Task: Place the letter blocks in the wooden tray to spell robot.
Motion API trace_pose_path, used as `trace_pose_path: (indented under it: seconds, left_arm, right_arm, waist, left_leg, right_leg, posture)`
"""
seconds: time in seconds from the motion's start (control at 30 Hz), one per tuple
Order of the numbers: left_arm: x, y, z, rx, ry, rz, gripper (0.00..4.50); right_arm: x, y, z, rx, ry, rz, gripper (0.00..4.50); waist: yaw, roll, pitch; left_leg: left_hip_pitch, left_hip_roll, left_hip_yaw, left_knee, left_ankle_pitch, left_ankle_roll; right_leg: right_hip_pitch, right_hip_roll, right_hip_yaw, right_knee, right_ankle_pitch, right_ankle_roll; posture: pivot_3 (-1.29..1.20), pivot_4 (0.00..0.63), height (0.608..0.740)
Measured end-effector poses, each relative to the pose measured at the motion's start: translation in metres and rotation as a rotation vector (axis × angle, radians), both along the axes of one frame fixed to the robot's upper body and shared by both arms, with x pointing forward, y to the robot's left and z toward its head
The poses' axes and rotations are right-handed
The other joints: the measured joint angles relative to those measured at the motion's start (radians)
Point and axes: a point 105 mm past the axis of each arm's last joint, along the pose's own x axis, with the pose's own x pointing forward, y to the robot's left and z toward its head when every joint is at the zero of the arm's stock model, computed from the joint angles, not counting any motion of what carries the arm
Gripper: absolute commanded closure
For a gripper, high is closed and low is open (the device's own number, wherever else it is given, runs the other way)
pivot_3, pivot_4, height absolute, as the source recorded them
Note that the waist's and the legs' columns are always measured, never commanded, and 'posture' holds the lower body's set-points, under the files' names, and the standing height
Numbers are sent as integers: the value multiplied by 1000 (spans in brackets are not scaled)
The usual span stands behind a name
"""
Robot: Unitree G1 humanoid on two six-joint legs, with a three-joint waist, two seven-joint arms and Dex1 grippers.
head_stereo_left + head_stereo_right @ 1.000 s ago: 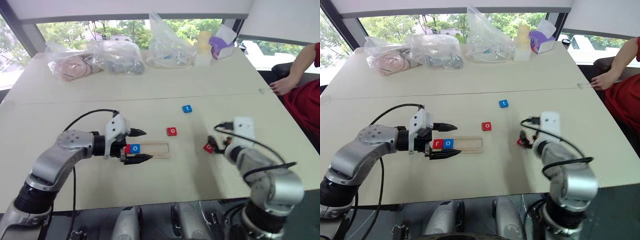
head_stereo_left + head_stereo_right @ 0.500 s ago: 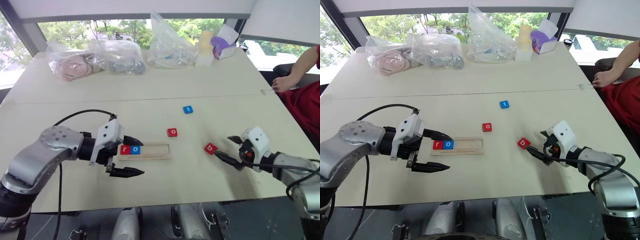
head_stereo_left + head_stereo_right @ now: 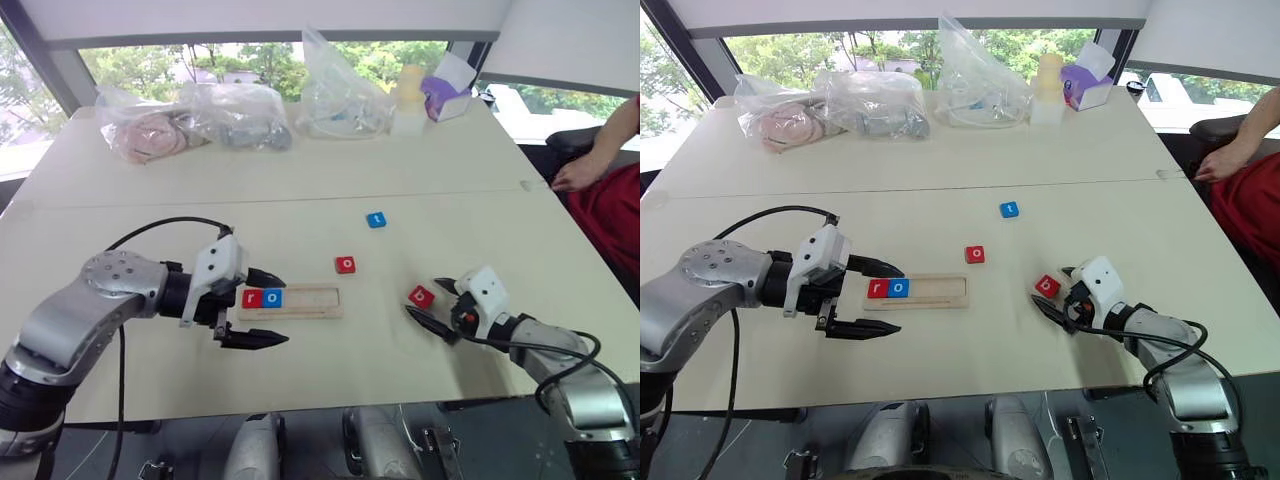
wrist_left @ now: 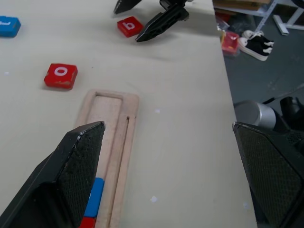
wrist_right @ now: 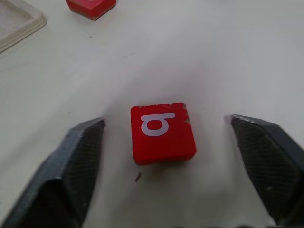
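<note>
Red b block (image 5: 163,132) — flat on the surface (image 3: 330,180), between the right gripper's (image 3: 432,302) spread fingers, touching neither; gripper wide, holding nothing.
Wooden tray (image 3: 305,302) — well off to that gripper's left; red r block (image 3: 252,298) and blue o block (image 3: 273,298) fill its left end, three slots bare.
Red o block (image 3: 345,265), blue t block (image 3: 375,219) — loose beyond the tray.
Left gripper (image 3: 257,307) — wide, empty, at the tray's left end.
Handling, as judged: centre the fingers on opposite block edges, close squarely — a skewed pinch could spin the block.
</note>
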Motion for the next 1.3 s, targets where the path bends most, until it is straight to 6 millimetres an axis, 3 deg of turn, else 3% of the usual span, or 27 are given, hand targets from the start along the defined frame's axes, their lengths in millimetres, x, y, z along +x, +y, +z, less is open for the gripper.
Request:
trace_pose_path:
  seconds: [0.1, 0.13, 0.37, 0.5, 0.57, 0.67, 0.77, 0.9, 1.03, 1.3]
  left_arm:
    - [1, 2, -1, 6, 2, 9, 0]
    - [1, 3, -2, 9, 3, 12, 0]
    - [10, 31, -8, 53, 22, 119, 0]
    - [20, 54, -2, 10, 1, 233, 0]
    - [18, 61, -3, -4, 12, 255, 0]
    - [8, 79, -19, 34, 54, 303, 0]
    - [3, 92, -23, 46, 67, 352, 0]
    - [-6, 96, -24, 63, 61, 366, 0]
    - [-12, 96, -26, 75, 57, 381, 0]
    - [-16, 90, -19, 72, 36, 386, 0]
  right_arm:
    - [2, 5, -1, 1, -11, 29, 3073]
    - [3, 5, -1, 0, -17, 34, 3310]
    - [14, 13, 8, 15, -21, 65, 3298]
    - [40, 65, 58, 105, -116, 230, 3298]
    - [43, 92, 70, 138, -133, 306, 3298]
    - [44, 129, 64, 138, -81, 415, 3298]
    - [51, 149, 53, 101, -24, 472, 3298]
    - [55, 166, 51, 61, -24, 537, 3298]
    - [44, 186, 44, 50, 6, 626, 3298]
    - [22, 197, 31, 40, 59, 735, 3298]
  waist:
    - [0, 0, 0]
    - [0, 0, 0]
    - [-9, 0, 0]
    - [-15, -1, 1]
    - [-9, -1, 0]
    - [-5, -2, 0]
    - [0, -2, 1]
    - [-3, -2, 1]
    - [-5, -3, 0]
    - [-7, -3, 0]
  left_leg:
    - [0, 0, 0, 0, 0, 0]
    - [1, 0, 0, 0, 0, 0]
    - [2, 0, 1, 1, 0, 0]
    - [3, 1, 0, 0, 0, 0]
    - [3, 1, -1, -1, 0, 0]
    - [1, 1, 0, -3, 0, 0]
    - [-1, 1, 1, -2, 0, 0]
    - [-1, 1, 3, -1, 0, 0]
    - [0, 1, 2, -1, 0, 0]
    - [1, 2, 2, -1, 0, 0]
  right_leg:
    - [0, 0, 0, 1, 0, 0]
    - [0, 0, 0, 1, 0, 0]
    - [-1, 1, 3, 2, 0, 0]
    - [-2, 4, 6, 4, 3, -3]
    - [-2, 5, 6, 4, 2, -3]
    - [-5, 4, 6, 3, 1, -1]
    - [-7, 1, 6, 3, 1, -1]
    - [-6, -2, 7, 2, 2, -1]
    - [-6, -1, 7, 3, 2, -1]
    - [-6, 0, 7, 4, 2, -2]
  posture:
    - [0, 150, 735]
    - [0, 150, 735]
    - [0, 150, 735]
    - [0, 150, 735]
    - [0, 150, 735]
    - [0, 150, 735]
    - [0, 150, 735]
    - [0, 150, 735]
    - [0, 150, 735]
    - [0, 150, 735]
